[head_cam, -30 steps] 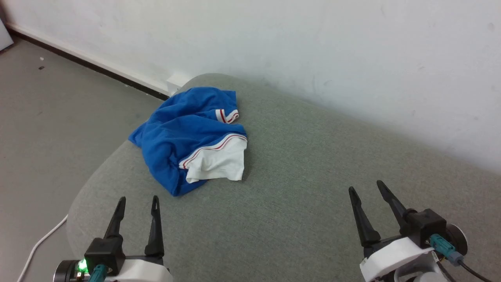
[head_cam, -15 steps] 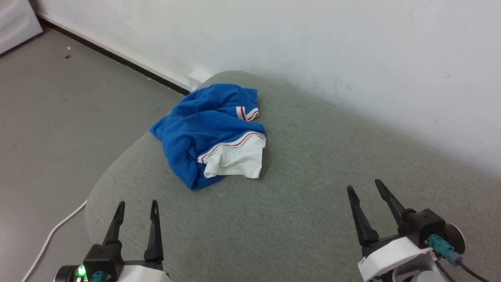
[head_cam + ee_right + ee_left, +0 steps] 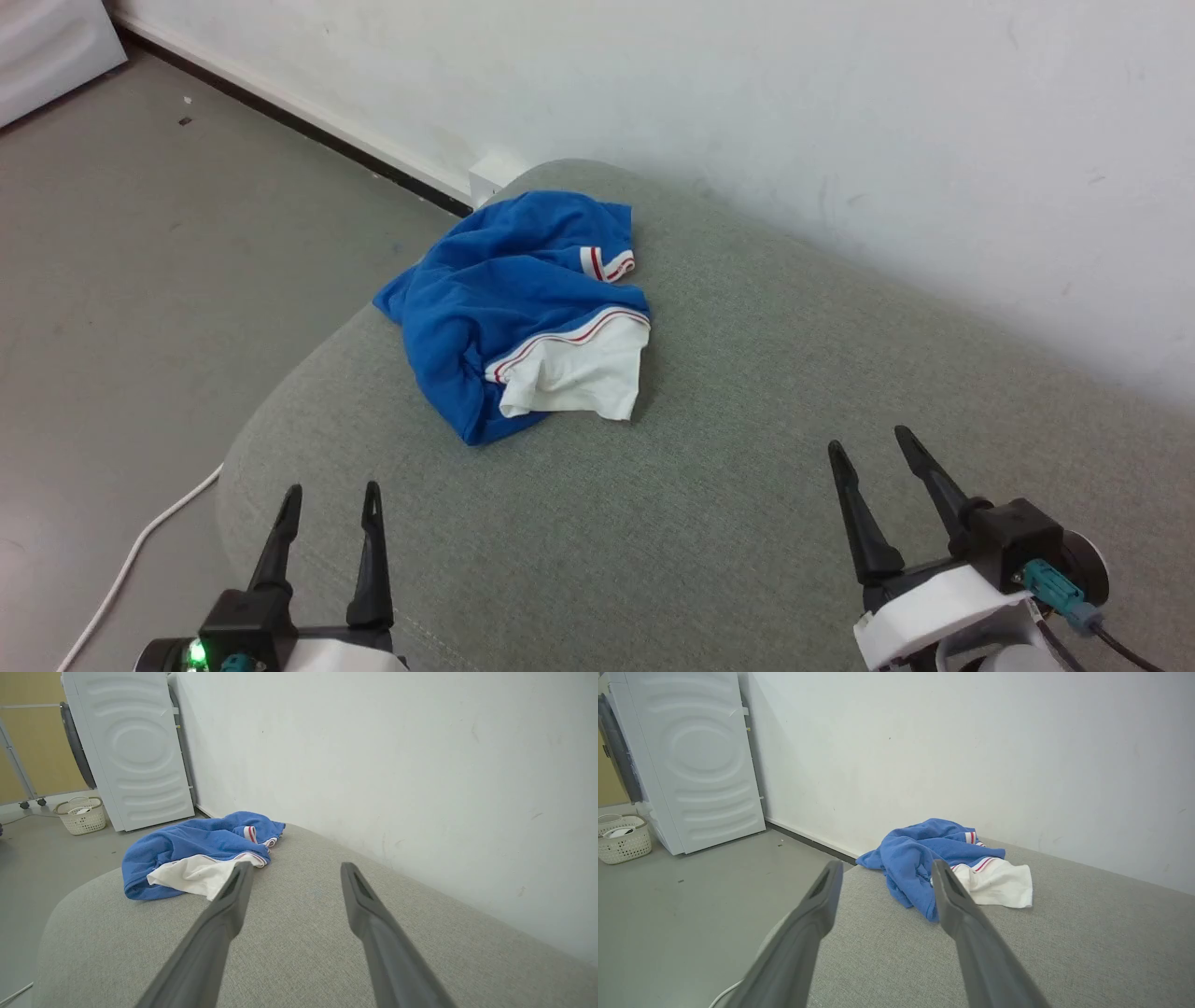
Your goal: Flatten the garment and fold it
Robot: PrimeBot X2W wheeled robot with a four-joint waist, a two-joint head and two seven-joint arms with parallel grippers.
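Observation:
The garment [image 3: 509, 294] lies crumpled in a heap near the far left end of a grey padded surface [image 3: 747, 485]; it is royal blue with a white sleeve and red-and-white striped trim. The garment [image 3: 924, 858] also lies ahead of the fingers in the left wrist view, and the garment [image 3: 187, 854] lies to the left in the right wrist view. My left gripper [image 3: 331, 492] hovers open at the lower left, well short of the heap. My right gripper [image 3: 870, 446] is open at the lower right, farther from it. Both are empty.
A white wall [image 3: 747, 112] runs behind the grey surface, whose rounded left end drops to the grey floor [image 3: 140, 261]. A white cable [image 3: 140, 560] lies on the floor at the left. A white appliance [image 3: 696, 760] and a small basket [image 3: 623, 837] stand farther left.
The head camera has swung left, shifting the whole picture to the right and bringing more floor into view. The garment lies as it did, and both grippers stay open.

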